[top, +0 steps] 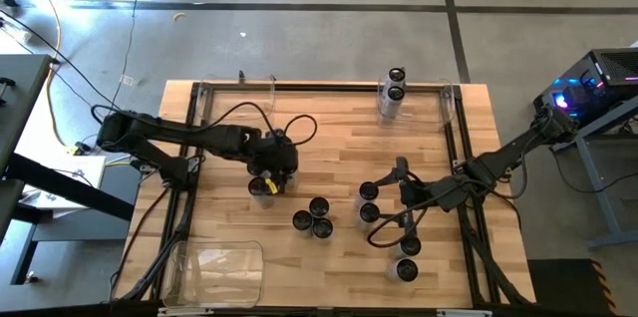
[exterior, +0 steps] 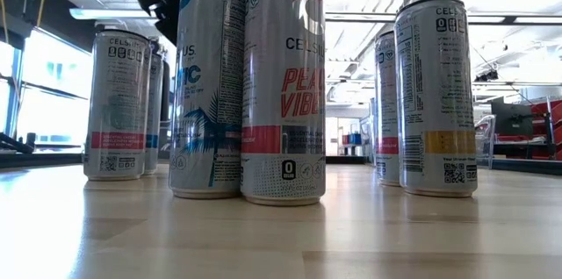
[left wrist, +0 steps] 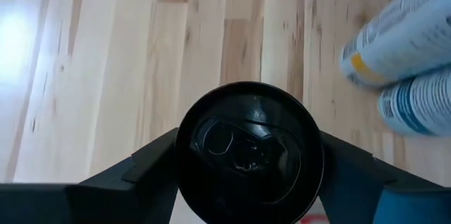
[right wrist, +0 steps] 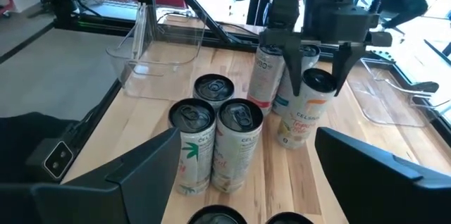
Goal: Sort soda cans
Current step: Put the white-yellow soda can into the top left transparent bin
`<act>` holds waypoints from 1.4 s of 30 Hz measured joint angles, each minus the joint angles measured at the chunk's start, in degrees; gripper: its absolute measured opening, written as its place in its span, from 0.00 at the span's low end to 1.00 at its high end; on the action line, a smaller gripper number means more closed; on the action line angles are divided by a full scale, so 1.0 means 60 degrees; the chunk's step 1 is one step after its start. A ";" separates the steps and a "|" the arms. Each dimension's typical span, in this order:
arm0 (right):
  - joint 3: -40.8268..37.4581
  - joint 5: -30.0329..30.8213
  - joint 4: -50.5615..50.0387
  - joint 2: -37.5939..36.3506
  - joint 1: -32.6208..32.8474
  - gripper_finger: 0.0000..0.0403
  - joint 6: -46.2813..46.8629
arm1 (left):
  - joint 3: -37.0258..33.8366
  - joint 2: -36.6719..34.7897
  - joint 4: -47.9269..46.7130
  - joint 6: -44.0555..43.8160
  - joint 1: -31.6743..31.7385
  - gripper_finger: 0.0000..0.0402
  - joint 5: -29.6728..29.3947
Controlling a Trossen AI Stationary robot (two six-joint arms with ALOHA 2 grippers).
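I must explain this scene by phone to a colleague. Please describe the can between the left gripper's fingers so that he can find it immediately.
Start at the wooden table seen from above and follow the left arm from the left edge toward the middle. The left gripper hangs over one upright can, a finger on each side. That can stands beside other cans, left of the cluster of three cans, and is the only one between fingers.

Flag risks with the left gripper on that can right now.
1. The left gripper straddles an upright can, and other cans stand beside it; a sideways move could knock them over.
2. Its fingers look not fully closed on the can; lifting now might drop it.
3. The right gripper waits open near the middle cluster, so the arms could crowd each other.
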 joint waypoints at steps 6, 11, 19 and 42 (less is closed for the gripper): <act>0.0000 0.0019 0.0007 0.0000 0.0004 0.80 -0.0076 | 0.0284 -0.0012 0.0580 -0.0179 0.0145 0.62 0.0157; 0.0000 0.0232 0.0005 0.0004 0.0004 0.80 -0.0076 | 0.1049 -0.0037 0.0429 0.0053 0.0466 0.62 0.0121; 0.0000 0.0246 0.0007 0.0004 0.0004 0.80 -0.0105 | 0.3333 -0.0052 -0.1667 0.0732 0.1170 0.62 -0.1760; 0.0000 0.0478 0.0007 0.0004 0.0000 0.80 -0.0178 | 0.2549 0.0120 -0.0802 0.0925 0.8683 0.62 0.0441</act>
